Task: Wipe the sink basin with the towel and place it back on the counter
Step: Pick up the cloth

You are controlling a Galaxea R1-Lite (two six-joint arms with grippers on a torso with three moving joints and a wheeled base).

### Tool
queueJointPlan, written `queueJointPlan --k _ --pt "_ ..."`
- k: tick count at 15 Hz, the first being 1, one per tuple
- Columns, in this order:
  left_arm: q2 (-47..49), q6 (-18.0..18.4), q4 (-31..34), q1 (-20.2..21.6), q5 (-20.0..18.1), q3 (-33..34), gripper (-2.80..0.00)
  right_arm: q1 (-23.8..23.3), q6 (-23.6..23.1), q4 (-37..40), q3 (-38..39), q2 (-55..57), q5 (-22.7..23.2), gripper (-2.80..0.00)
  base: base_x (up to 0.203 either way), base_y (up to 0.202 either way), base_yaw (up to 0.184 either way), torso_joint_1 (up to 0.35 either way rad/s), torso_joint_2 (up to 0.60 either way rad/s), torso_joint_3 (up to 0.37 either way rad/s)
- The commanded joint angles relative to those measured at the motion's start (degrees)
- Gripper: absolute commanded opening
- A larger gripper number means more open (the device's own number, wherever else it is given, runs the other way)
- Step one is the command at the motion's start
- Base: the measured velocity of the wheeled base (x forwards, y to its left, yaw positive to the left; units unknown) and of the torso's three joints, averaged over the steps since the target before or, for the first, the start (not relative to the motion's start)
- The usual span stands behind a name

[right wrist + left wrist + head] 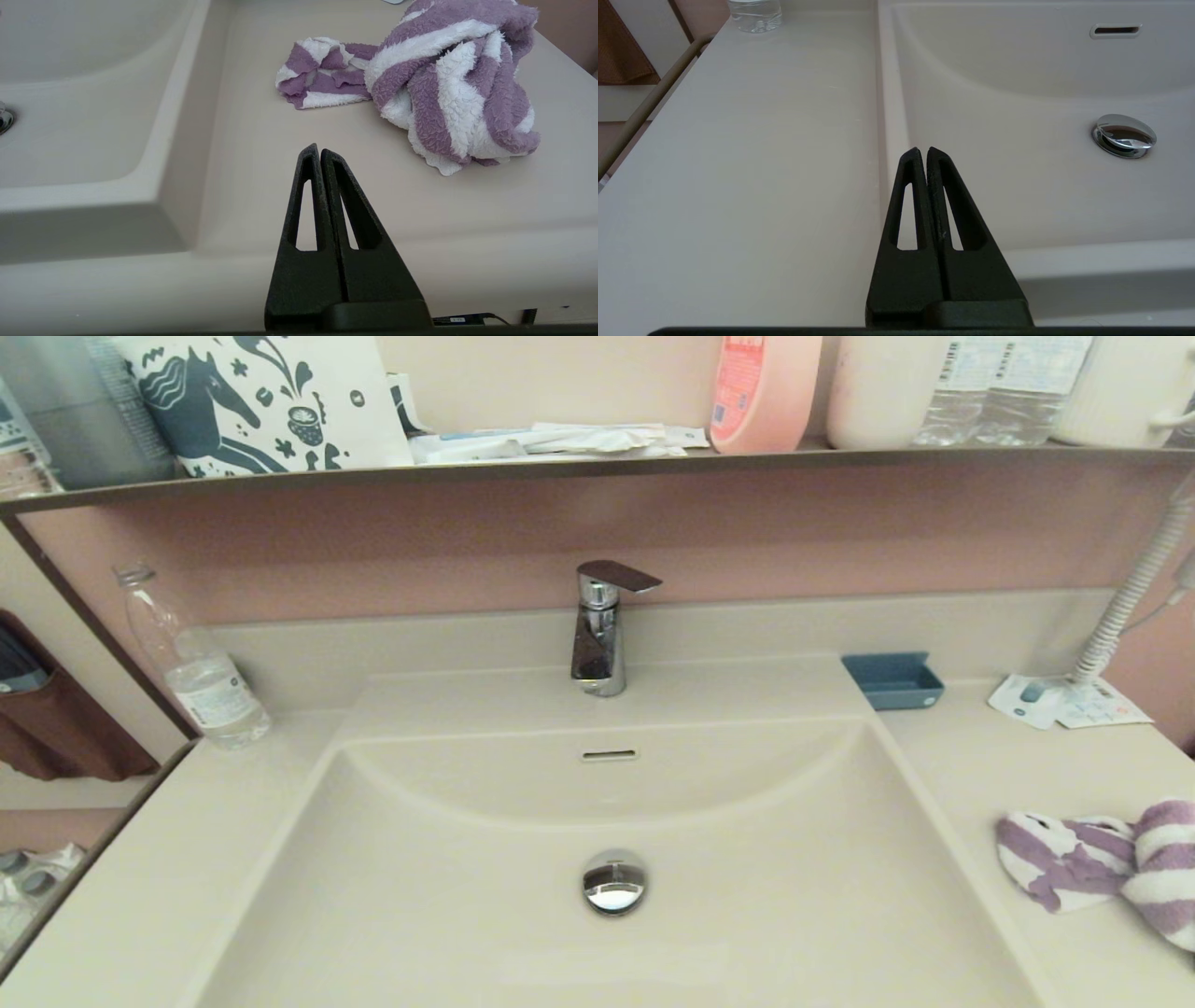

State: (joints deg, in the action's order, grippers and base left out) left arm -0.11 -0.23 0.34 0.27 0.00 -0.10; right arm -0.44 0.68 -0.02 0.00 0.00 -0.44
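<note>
The purple and white striped towel (1106, 866) lies crumpled on the counter (990, 775) to the right of the sink basin (467, 896). Its chrome drain plug (613, 882) and slot overflow (609, 755) show in the head view. My right gripper (319, 150) is shut and empty, low over the counter's front part, short of the towel (430, 79) and apart from it. My left gripper (922, 150) is shut and empty over the basin's left rim near the front. Neither arm shows in the head view.
A chrome faucet (600, 630) stands behind the basin. A clear water bottle (191, 663) is at the back left, a blue soap dish (893, 679) and a printed white card (1064, 702) with a coiled hose at the back right. A loaded shelf (597, 462) runs above.
</note>
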Motion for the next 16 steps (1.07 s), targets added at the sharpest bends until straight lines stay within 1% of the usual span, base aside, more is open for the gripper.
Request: queueJointPlan --k 1,9,10,14,16 --pt "0.1 0.0 0.0 0.0 0.0 0.0 -2.8 0.0 0.0 0.0 0.0 0.1 0.0 -2.8 0.0 0.0 0.0 0.0 0.0 0.0" --pt "0.1 0.0 0.0 0.0 0.0 0.0 -2.8 0.0 -0.8 0.0 0.0 0.0 0.0 -2.8 0.0 0.0 0.0 0.0 0.0 0.0" --pt "0.1 0.0 0.0 0.0 0.0 0.0 -2.8 0.0 -1.4 -0.1 -0.7 0.0 -0.1 -2.8 0.0 0.0 0.0 0.0 0.0 0.0" --pt "0.1 0.0 0.0 0.1 0.0 0.0 -2.8 0.0 -1.5 0.7 -5.9 0.2 -1.1 -2.8 0.0 0.0 0.0 0.0 0.0 0.0" --pt "0.1 0.0 0.0 0.0 0.0 0.0 -2.8 0.0 -3.2 2.2 -8.6 2.2 -4.8 -2.8 0.0 0.0 0.0 0.0 0.0 0.0"
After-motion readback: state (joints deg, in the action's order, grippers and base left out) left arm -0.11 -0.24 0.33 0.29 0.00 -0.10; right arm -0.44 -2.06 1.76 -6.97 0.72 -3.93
